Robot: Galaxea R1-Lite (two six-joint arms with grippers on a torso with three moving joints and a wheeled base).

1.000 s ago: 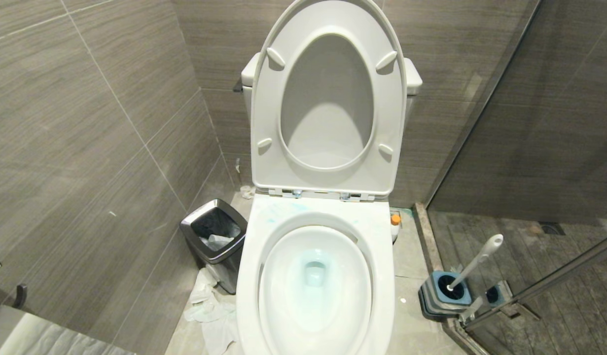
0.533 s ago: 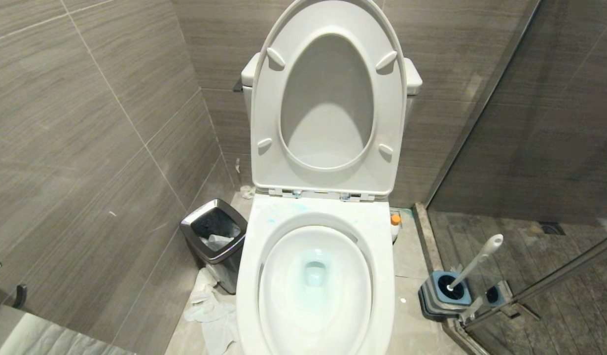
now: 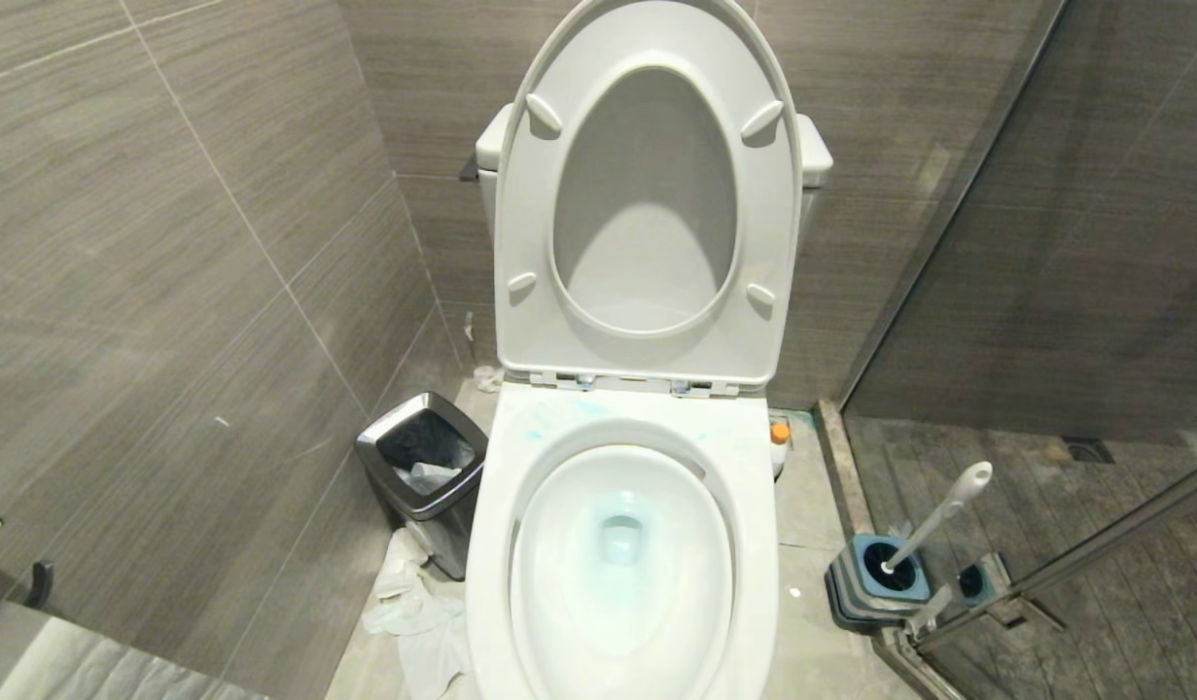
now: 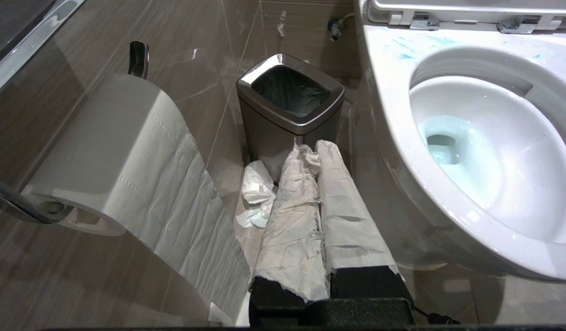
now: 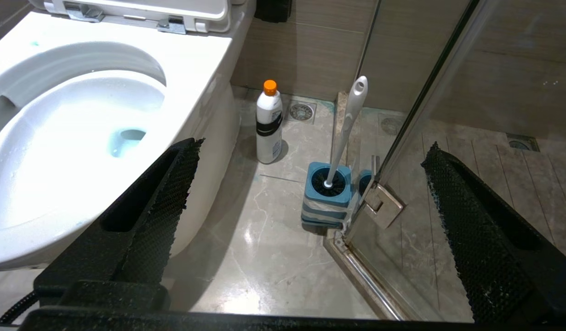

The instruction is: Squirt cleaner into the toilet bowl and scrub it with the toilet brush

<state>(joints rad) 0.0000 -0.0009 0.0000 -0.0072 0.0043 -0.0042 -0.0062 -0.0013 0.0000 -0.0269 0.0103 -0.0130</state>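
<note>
The right gripper (image 5: 310, 216) is hanging with its black textured fingers (image 5: 163, 202) spread wide; just beyond them the slim white toilet brush (image 5: 349, 124) is leaning in its squarish striped holder (image 5: 326, 197), and the orange-capped cleaner (image 5: 269, 124) is standing farther off beside the glossy toilet bowl (image 5: 57, 138). The left gripper (image 4: 317, 151) is keeping its paper-wrapped fingers (image 4: 294, 207) pressed together before a steel-rimmed bin (image 4: 289, 103).

The floor (image 5: 273, 239) was of pale marble tiles. On it stood the toilet bowl (image 3: 754, 544), a steel-rimmed bin (image 3: 425, 486) on its left with crumpled paper (image 3: 413, 608) just beside, perhaps tissue. On its right stood the cleaner (image 5: 269, 124) and the toilet brush (image 5: 345, 124) upright in its holder (image 5: 326, 197).
</note>
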